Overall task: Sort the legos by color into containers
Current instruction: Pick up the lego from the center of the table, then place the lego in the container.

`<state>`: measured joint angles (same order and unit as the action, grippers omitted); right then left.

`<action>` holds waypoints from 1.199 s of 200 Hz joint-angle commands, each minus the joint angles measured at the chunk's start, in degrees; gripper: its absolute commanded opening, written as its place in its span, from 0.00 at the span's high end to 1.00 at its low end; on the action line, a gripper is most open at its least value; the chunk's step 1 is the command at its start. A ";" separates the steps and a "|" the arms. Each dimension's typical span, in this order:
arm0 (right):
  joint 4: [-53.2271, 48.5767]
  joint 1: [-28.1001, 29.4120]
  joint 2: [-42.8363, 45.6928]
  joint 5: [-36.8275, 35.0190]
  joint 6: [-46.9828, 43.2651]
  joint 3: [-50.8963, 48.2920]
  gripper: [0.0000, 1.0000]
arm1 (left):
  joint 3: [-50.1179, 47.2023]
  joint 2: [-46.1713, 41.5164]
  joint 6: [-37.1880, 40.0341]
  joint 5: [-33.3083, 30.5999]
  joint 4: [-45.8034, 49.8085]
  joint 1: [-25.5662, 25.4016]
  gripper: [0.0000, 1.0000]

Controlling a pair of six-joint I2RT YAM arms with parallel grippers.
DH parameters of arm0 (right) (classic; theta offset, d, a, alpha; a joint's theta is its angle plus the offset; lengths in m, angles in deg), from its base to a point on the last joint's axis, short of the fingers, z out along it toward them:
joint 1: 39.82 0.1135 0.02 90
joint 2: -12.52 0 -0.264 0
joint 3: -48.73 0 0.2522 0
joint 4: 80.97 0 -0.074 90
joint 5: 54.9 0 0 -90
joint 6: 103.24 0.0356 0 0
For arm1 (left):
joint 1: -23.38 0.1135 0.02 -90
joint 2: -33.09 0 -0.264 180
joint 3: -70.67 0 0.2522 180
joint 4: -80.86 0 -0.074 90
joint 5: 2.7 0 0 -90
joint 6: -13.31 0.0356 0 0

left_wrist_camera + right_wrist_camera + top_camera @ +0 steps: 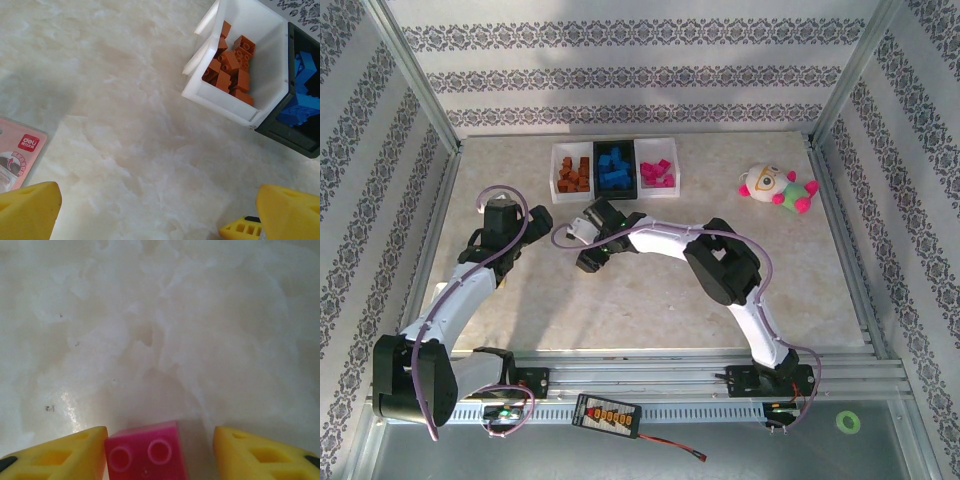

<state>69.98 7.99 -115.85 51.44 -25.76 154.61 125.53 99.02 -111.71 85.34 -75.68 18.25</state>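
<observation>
Right wrist view has the action: a magenta brick [145,455] sits studs-up on the desk [160,330], bracketed by the right pincer [160,442]. The jaws stand apart. One yellow finger [60,455] is touching the brick's side, while the other finger is off it with a clear gap, so nothing is clamped yet. The straddle looks deliberate, lining the brick up between the pads before a squeeze.

From the top external camera, the right pincer [592,255] reaches down near the middle of the desk [650,310], a short way in front of the row of bins. The brick itself is hidden under the pincer there.

And the sorting looks nearly finished! The left white bin [556,170] holds the orange-brown bricks [574,175], the black bin [615,146] holds the blue bricks [615,170], and the right white bin [675,165] holds the magenta bricks [658,172]. That last bin is probably where the straddled brick belongs.

The left pincer [533,218] hangs off to the side. In its own wrist view the left pincer [157,210] is wide open over bare desk, with nothing between its fingers, most likely parked clear of its partner's path. That view looks into the left white bin [270,55], piled with orange-brown bricks [232,65], and a red-and-white packet [20,155] lies at the frame's edge. A plush toy [775,187] rests well away on the right, no part of this job.
</observation>
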 commanded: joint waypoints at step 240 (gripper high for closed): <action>22.27 -22.26 20.67 -15.97 28.91 -14.18 0.83 | 0.06 13.12 25.12 8.59 -27.94 -25.82 0.01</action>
<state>89.02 -11.88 -89.91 39.79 -1.39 135.39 125.36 110.45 -91.89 91.35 -95.29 -5.03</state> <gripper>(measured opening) 0.208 0.993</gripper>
